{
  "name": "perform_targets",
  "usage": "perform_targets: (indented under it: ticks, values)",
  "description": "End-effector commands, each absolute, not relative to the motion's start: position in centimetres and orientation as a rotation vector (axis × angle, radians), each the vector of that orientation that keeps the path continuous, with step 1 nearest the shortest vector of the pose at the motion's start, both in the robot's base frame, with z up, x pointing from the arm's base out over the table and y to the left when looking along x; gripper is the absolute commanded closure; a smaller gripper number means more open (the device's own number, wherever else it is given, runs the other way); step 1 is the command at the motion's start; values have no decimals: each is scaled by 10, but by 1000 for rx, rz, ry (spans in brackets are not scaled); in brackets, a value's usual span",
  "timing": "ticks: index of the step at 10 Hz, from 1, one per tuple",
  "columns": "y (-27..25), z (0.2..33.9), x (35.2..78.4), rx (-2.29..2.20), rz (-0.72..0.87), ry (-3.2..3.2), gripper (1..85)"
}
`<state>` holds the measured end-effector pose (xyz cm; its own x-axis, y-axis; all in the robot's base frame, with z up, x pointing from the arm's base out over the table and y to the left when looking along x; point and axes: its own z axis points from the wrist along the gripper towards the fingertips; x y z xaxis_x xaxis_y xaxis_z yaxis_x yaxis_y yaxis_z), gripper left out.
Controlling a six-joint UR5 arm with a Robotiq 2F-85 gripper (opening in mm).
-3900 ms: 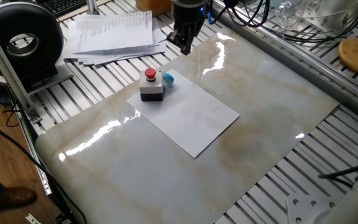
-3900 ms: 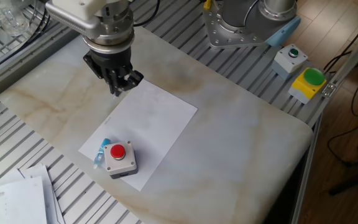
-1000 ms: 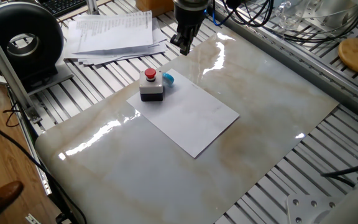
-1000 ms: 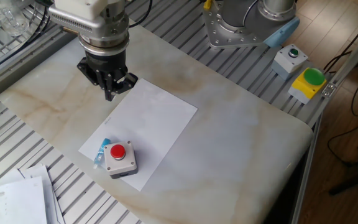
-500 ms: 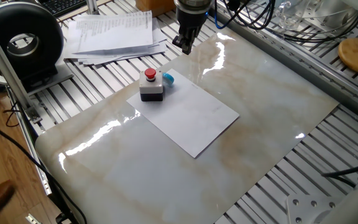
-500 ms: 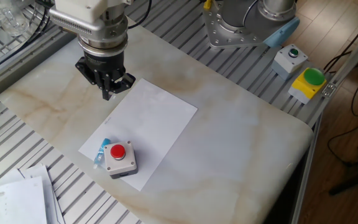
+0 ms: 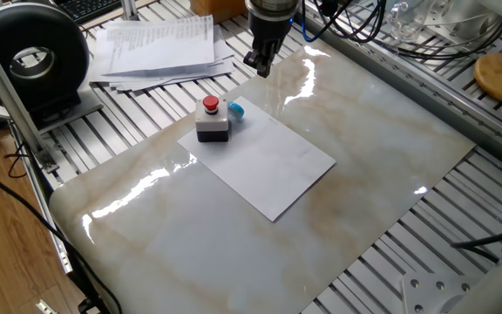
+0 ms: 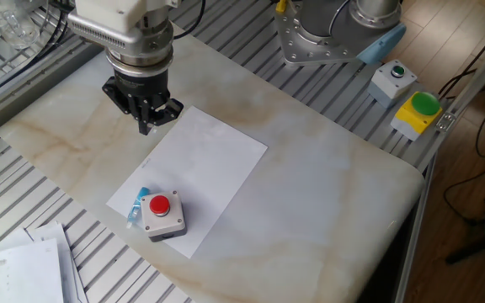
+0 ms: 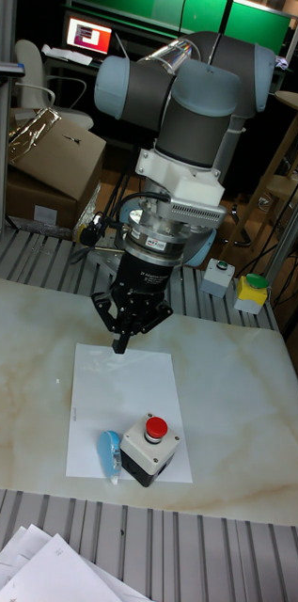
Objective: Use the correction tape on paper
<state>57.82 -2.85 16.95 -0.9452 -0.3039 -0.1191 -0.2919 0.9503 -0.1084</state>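
Hanging above the far edge of the marble slab in one fixed view, the gripper is pointing down with nothing between its fingers, which are looking pressed close together. The paper is lying flat on the slab, and the grey button box is sitting on its far corner. The correction tape is peeking out just beside the box, touching or nearly touching it, well apart from the gripper. A stack of printed pages is resting on the slatted table beyond.

From the other fixed view, the gripper is hovering over the slab just beside the paper's edge, fingertips drawn together and holding nothing. The button box is standing on the paper's near corner, and the correction tape is lying against its left side, mostly in view. A small box with a green button and a yellow box are sitting off the slab.

Across the tall fixed view, the gripper is poised over the top edge of the paper, its fingers meeting at a point. The correction tape is lying on the paper's lower part, touching the button box on its left.
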Motion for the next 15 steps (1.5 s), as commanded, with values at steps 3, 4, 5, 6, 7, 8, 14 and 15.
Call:
perform_targets:
  ticks: [3,4,5,6,7,8,14,15]
  values:
    - [-28,171,582,-461,-131,2953,840]
    - [-28,171,582,-463,-131,2953,840]
    - [-30,172,582,-466,-139,2950,840]
    - [-29,172,582,-465,-136,2950,840]
    - [-15,173,592,-368,-52,2919,840]
    - [-9,175,603,-312,-20,2878,840]
    - [7,184,629,-454,21,2746,840]
    - [3,181,621,-512,0,2774,840]
